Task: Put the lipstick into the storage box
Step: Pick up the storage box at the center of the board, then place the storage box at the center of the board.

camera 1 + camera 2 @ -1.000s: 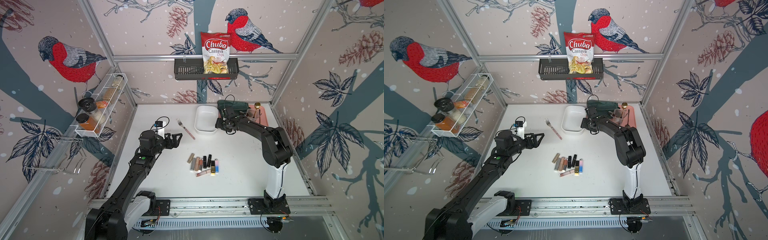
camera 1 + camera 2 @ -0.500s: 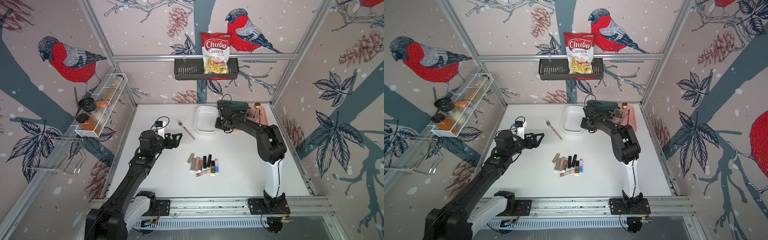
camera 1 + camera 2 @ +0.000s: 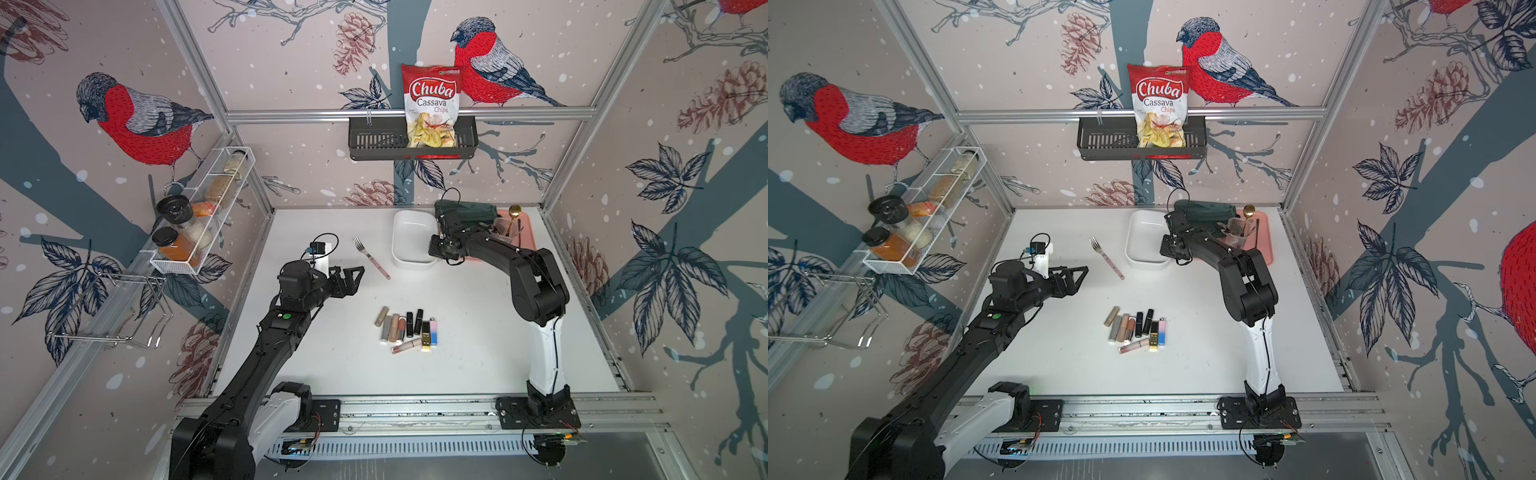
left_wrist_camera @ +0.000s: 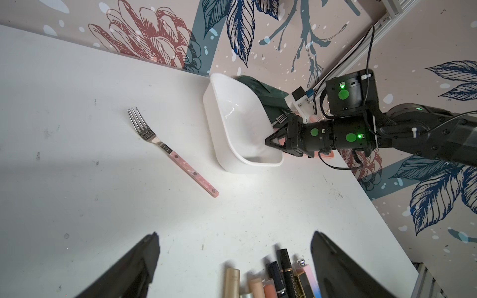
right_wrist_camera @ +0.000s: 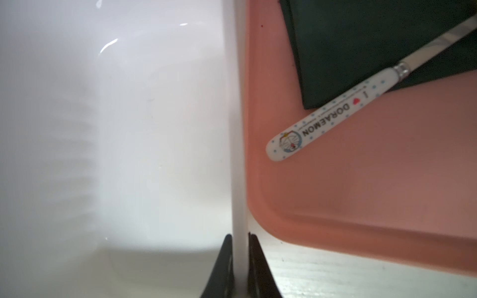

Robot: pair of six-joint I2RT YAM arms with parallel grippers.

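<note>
Two fingers of your right gripper (image 5: pixel 239 236) clamp the thin wall of the seemingly light, stiff white plastic storage box (image 3: pixel 413 237); near your spread left gripper (image 4: pixel 235 234), small slick-looking lipstick tubes (image 3: pixel 407 328) want a mid-barrel pinch.

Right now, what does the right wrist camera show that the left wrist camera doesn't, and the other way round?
Only the right wrist view shows the Doraemon-printed handle lying on the tray. Only the left wrist view shows the fork, the lipsticks and the open left end effector. Both show the box, the green cloth, and the right end effector shut on the box's wall.
</note>
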